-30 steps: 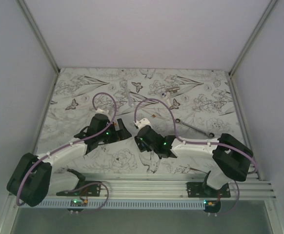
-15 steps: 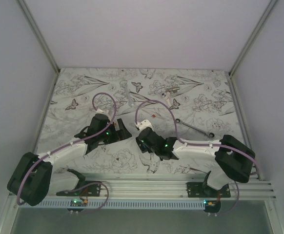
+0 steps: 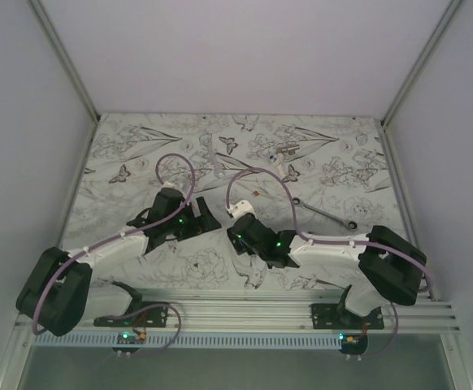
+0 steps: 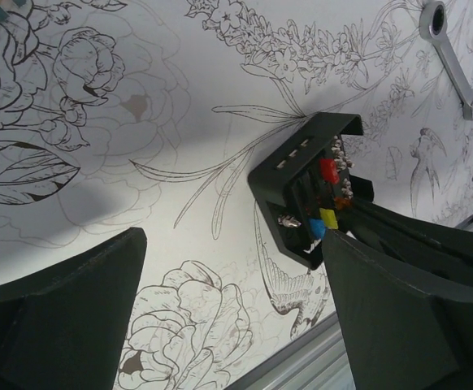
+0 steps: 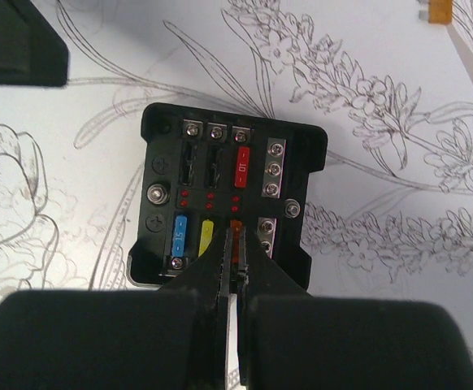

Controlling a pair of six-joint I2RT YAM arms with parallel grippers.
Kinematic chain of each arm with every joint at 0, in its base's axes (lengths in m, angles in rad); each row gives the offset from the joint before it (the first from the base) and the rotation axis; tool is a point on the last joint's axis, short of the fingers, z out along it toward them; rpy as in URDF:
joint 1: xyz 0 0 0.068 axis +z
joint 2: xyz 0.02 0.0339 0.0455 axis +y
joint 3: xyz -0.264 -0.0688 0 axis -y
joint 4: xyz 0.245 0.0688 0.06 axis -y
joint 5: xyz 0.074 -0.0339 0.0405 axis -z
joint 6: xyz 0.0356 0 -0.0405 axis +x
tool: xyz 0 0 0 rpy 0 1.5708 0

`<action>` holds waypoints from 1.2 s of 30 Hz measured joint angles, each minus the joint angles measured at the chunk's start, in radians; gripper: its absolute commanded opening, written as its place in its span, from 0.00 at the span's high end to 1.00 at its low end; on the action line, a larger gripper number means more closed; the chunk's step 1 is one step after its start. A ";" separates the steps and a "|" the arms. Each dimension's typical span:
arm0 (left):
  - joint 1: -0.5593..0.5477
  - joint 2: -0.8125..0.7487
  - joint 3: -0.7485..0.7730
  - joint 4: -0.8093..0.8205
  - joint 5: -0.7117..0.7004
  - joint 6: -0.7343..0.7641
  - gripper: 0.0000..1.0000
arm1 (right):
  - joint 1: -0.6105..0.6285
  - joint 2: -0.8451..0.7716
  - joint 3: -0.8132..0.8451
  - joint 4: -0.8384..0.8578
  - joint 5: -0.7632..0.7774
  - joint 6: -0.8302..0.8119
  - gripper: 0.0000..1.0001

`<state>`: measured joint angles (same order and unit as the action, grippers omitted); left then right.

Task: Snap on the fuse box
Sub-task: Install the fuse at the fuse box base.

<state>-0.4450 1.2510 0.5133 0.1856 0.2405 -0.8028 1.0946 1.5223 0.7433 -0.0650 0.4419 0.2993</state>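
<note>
Right pincer (image 5: 235, 244) clenched to a thin slit on an orange fuse (image 5: 235, 226) in the near row of the fuse box (image 5: 220, 154). Box is tilted up off the table at its tips. Left pincer (image 4: 232, 244) released, fingers wide apart, box just ahead of it. Silver wrench (image 4: 452, 57) lies well beyond.

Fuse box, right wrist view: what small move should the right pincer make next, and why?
Probably a short push straight into the fuse box. The right pincer is closed on an orange fuse at the bottom row, next to the yellow fuse, so seating it seems the next step. Whether it has already clicked in is hidden by the fingertips.
</note>
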 measured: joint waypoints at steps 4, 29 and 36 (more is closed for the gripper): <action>0.000 0.037 0.021 0.003 0.015 -0.013 0.16 | -0.011 0.018 0.008 0.035 -0.021 0.000 1.00; -0.076 0.334 0.197 0.014 0.124 -0.140 0.69 | -0.026 -0.018 -0.013 0.024 -0.077 0.012 1.00; -0.100 0.340 0.238 -0.115 0.098 -0.148 0.85 | -0.026 -0.014 -0.006 0.014 -0.078 0.012 1.00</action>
<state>-0.5453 1.5909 0.7517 0.0704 0.3386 -0.9504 1.0691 1.5082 0.7376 -0.0505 0.3641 0.3115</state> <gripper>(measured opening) 0.205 0.019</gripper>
